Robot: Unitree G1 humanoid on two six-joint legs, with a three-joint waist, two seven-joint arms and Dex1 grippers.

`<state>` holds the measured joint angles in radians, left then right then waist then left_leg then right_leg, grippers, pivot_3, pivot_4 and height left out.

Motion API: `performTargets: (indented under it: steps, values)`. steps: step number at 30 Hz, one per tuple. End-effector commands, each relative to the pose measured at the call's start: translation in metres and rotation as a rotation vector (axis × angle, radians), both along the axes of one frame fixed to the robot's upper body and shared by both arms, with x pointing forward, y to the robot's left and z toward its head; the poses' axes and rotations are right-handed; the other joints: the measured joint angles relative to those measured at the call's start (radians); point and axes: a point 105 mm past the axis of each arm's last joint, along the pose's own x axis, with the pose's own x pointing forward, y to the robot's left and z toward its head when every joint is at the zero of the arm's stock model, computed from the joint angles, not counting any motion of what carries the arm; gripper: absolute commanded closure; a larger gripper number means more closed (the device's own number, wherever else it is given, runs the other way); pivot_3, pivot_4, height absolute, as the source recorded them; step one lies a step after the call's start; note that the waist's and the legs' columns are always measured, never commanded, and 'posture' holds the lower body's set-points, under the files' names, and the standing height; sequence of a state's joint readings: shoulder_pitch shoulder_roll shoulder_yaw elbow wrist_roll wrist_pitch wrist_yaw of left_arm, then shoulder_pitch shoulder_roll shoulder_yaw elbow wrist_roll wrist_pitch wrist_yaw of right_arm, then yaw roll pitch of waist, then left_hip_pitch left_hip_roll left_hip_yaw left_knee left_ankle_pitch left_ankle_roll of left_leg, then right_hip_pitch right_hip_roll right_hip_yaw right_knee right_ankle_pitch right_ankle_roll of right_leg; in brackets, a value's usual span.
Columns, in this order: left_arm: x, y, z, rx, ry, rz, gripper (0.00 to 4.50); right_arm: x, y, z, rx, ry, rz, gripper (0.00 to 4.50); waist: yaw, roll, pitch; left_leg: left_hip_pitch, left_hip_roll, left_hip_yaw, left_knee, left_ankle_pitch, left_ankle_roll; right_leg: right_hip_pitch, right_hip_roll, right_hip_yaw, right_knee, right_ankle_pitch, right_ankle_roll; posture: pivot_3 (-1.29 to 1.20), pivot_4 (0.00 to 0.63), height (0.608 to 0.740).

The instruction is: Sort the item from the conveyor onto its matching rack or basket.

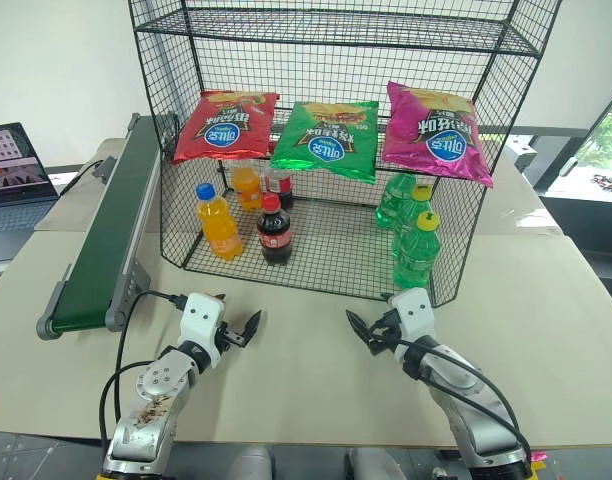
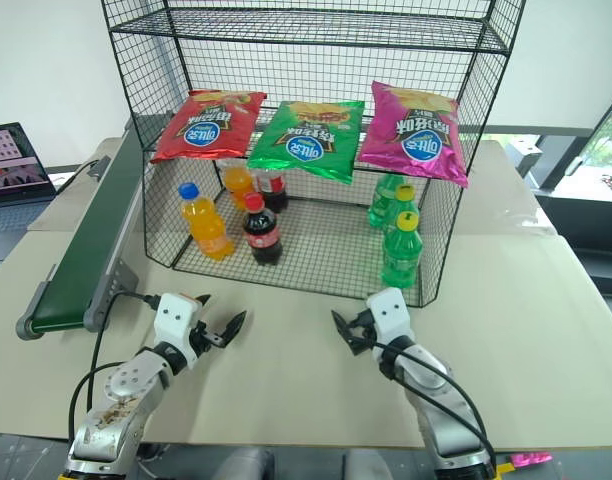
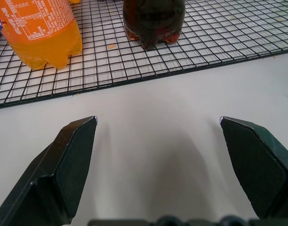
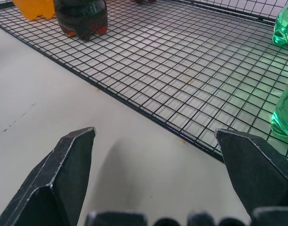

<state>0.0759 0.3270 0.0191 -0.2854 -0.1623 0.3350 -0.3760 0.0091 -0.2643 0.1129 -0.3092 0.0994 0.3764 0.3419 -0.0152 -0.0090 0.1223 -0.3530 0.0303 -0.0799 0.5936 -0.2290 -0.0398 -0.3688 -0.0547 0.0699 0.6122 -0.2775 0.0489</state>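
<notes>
Already green bottle [image 1: 417, 251] racked, beyond spread fingers [image 1: 359, 329]

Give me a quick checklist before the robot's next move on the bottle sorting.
1. Left gripper open, nothing in it: ok.
2. Right gripper open, nothing in it: ok.
3. Bottle waiting on the conveyor: not ok, visible belt bare.
4. Green soda bottles upright at the wire rack's right end: ok.
5. Free floor left in the rack's bottom tier: ok.
</notes>
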Motion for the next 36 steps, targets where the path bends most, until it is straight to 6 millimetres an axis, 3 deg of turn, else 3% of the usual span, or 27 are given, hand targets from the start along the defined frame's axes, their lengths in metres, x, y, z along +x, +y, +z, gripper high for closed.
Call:
performTargets:
  steps: [1, 13, 32, 36]
  values:
    - [0.003, -0.001, 0.011, 0.008, -0.043, -0.009, 0.06, 0.001, 0.001, 0.015, 0.007, -0.063, 0.009, 0.0, 0.0, 0.0, 0.0, 0.0, 0.0, 0.0, 0.0, 0.0, 0.0, 0.0, 0.0, 0.0, 0.0, 0.0, 0.0, 0.0, 0.15, 0.738]
    - [0.008, 0.001, 0.02, -0.032, -0.081, 0.074, 0.06, 0.003, 0.001, 0.024, -0.002, -0.082, 0.052, 0.0, -0.001, 0.0, 0.0, 0.0, 0.0, 0.0, 0.0, 0.0, 0.0, 0.0, 0.0, 0.0, 0.0, 0.002, -0.004, 0.0, 0.15, 0.738]
    - [0.0, 0.022, 0.029, -0.089, -0.068, 0.085, 0.06, 0.004, 0.043, 0.028, 0.049, -0.087, 0.1, 0.0, -0.003, 0.0, -0.001, 0.0, 0.0, 0.0, 0.001, 0.0, 0.0, 0.0, 0.0, 0.0, 0.001, 0.003, -0.006, 0.0, 0.15, 0.738]
    - [0.0, 0.022, 0.028, -0.092, -0.07, 0.076, 0.06, 0.002, 0.04, 0.024, 0.048, -0.073, 0.08, 0.0, 0.001, 0.0, -0.001, 0.0, 0.0, 0.0, 0.001, 0.0, 0.0, 0.0, 0.0, 0.0, 0.0, 0.003, -0.006, 0.0, 0.15, 0.738]
